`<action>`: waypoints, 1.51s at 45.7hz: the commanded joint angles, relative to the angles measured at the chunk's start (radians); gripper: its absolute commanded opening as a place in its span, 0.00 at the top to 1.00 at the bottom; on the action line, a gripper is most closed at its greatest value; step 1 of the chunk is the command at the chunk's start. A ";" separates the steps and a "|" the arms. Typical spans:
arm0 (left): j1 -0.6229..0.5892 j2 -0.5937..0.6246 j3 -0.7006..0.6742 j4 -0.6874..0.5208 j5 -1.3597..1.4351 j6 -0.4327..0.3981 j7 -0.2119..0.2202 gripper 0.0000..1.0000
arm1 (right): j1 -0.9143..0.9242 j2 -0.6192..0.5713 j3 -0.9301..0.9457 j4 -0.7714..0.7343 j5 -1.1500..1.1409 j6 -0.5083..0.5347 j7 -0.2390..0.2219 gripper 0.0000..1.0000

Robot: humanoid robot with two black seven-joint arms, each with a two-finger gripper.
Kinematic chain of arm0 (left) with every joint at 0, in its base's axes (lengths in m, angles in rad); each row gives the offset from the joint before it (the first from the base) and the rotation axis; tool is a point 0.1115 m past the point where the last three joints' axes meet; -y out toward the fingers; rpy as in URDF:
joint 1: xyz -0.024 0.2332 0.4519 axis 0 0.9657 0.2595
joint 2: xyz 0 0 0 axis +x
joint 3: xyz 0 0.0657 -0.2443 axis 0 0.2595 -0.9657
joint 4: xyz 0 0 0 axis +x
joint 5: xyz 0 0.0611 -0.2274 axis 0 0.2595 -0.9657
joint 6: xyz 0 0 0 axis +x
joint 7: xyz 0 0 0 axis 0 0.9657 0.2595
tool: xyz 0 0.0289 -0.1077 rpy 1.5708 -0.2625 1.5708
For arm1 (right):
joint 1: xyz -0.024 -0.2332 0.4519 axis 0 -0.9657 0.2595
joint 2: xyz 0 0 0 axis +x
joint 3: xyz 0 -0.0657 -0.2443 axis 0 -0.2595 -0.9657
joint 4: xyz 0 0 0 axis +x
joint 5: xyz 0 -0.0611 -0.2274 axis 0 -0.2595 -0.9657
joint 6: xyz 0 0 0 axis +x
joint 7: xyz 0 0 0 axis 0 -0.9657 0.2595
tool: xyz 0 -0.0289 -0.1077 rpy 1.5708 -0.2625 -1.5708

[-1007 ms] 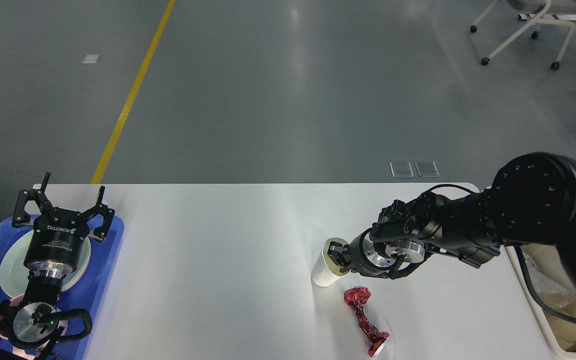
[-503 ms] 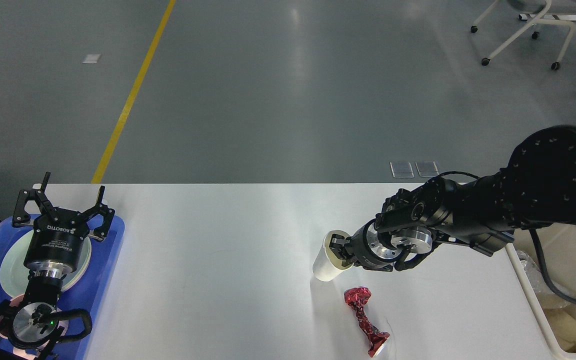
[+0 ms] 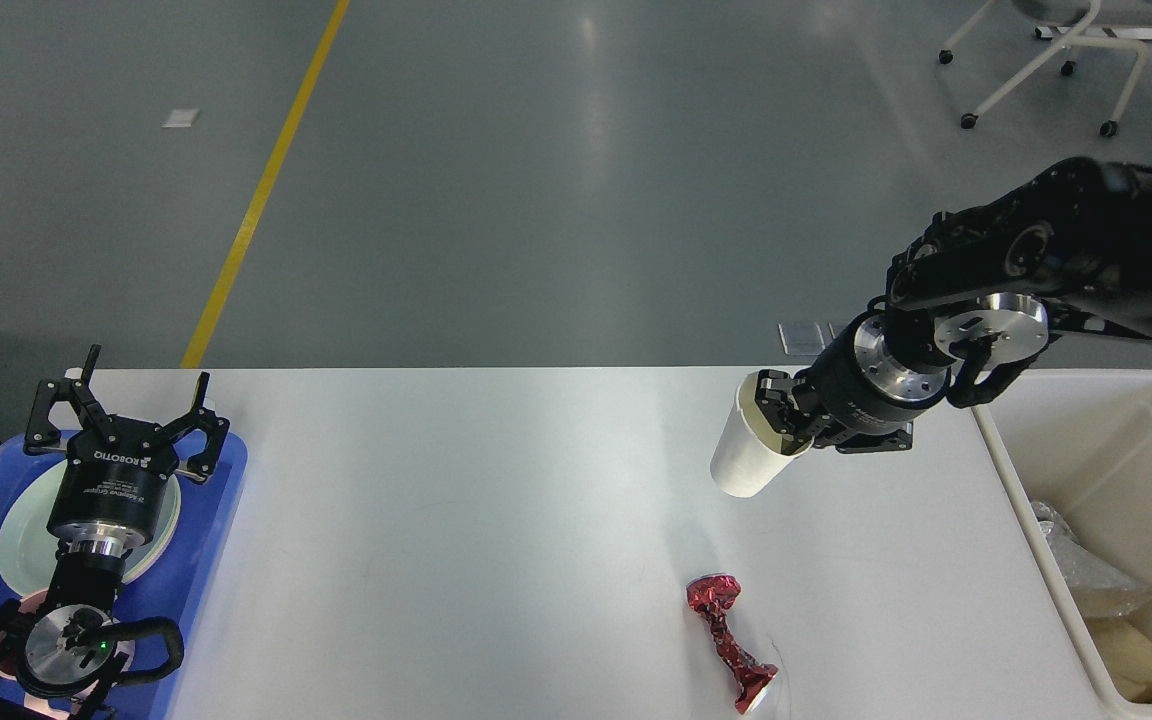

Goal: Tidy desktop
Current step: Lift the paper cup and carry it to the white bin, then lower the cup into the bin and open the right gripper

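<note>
Right gripper (image 3: 781, 420) clamped on cup (image 3: 748, 452) rim, raised above desktop (image 3: 456, 520); left gripper (image 3: 119, 412) spread wide over tray (image 3: 221, 500).

Wrapper (image 3: 729, 640) lies on the desktop (image 3: 456, 500), tray (image 3: 206, 540) left, bin (image 3: 1086, 480) apparently right.

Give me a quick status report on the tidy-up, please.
Right claw shut on white paper cup, held above desktop. Left claw open over blue tray. Red foil wrapper on desktop. Nothing blocking cream bin.
</note>
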 commanded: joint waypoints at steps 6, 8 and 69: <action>0.000 0.000 0.000 0.000 0.000 0.000 0.000 0.04 | 0.215 -0.080 -0.030 0.145 -0.144 0.144 -0.006 1.00; 0.000 0.000 0.000 0.000 0.000 0.000 0.000 0.04 | 0.252 -0.085 -0.052 0.178 -0.150 0.146 -0.006 1.00; 0.000 0.000 0.000 0.000 0.000 0.000 -0.002 0.04 | -1.097 -0.455 0.198 -0.949 -0.069 -0.339 -0.003 1.00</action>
